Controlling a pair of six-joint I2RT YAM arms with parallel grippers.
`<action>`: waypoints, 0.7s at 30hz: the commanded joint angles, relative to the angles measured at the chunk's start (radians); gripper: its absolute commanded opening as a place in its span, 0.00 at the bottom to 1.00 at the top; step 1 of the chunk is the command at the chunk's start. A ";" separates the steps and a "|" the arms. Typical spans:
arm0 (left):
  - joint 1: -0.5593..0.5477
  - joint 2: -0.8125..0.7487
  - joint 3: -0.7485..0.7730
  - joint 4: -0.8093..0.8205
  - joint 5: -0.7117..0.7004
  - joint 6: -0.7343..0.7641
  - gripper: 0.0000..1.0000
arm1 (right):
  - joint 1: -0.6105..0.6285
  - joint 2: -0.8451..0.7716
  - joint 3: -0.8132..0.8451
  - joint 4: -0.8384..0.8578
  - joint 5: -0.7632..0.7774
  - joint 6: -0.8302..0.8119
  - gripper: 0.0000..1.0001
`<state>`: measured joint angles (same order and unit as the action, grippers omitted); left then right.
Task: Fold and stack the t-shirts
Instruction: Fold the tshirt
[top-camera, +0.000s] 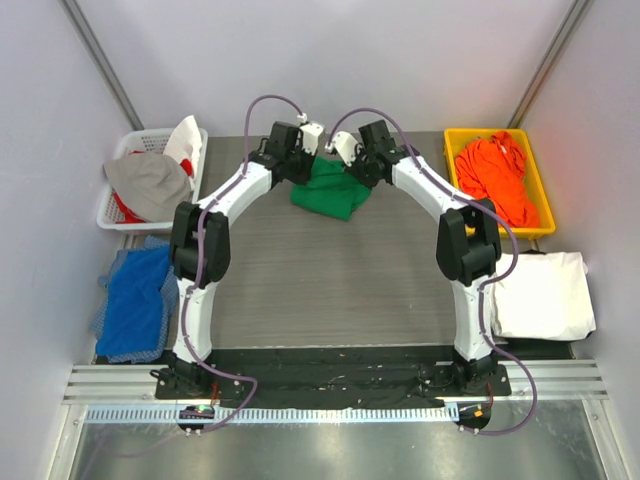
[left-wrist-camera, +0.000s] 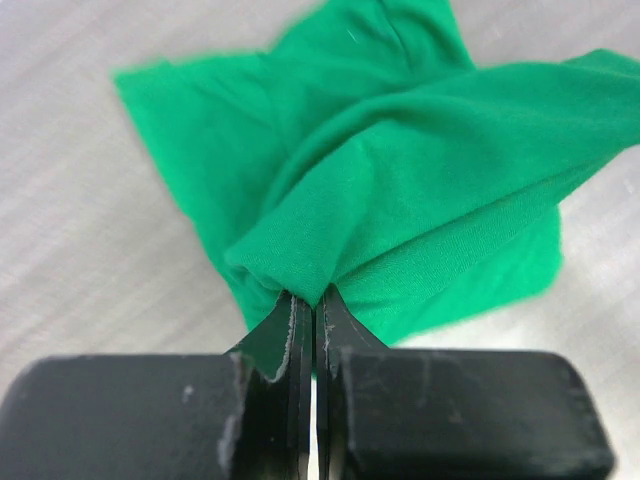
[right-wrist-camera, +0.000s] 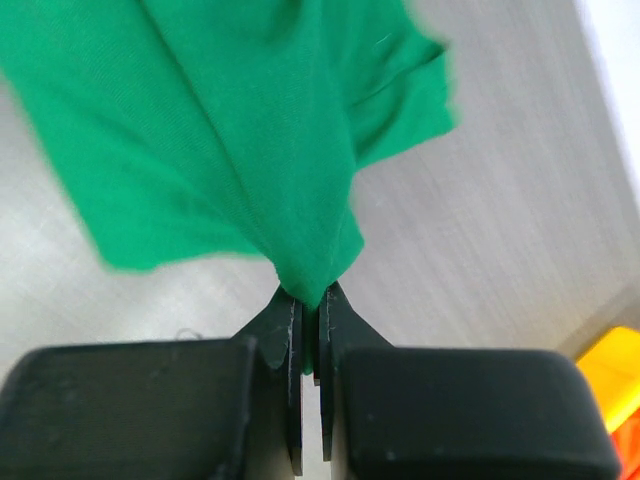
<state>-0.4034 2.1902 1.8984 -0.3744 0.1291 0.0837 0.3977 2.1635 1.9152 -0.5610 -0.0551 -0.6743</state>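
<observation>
From above I see several t-shirts, among them one green t-shirt (top-camera: 328, 192) bunched far centre, one orange t-shirt (top-camera: 497, 175) heaped in the far-right yellow bin (top-camera: 480, 132), one white t-shirt (top-camera: 545, 295) flat near right. Left wrist: left gripper (left-wrist-camera: 305, 300) clamps a green fold. Right wrist: right gripper (right-wrist-camera: 308, 296) clamps another

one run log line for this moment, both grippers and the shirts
green t-shirt: bunched, unfolded | left gripper: shut on green t-shirt | right gripper: shut on green t-shirt | orange t-shirt: in yellow bin
</observation>
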 joint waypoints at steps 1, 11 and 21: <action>0.015 -0.165 -0.115 -0.043 0.015 0.002 0.00 | -0.008 -0.184 -0.123 -0.019 -0.008 0.008 0.01; -0.017 -0.415 -0.384 -0.237 0.116 0.073 0.00 | 0.076 -0.530 -0.464 -0.152 -0.077 0.067 0.01; -0.103 -0.517 -0.551 -0.350 0.141 0.136 0.00 | 0.184 -0.694 -0.600 -0.270 -0.095 0.110 0.01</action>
<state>-0.4969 1.7168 1.4063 -0.6067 0.3309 0.1520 0.5640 1.5402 1.3453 -0.7300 -0.1825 -0.5930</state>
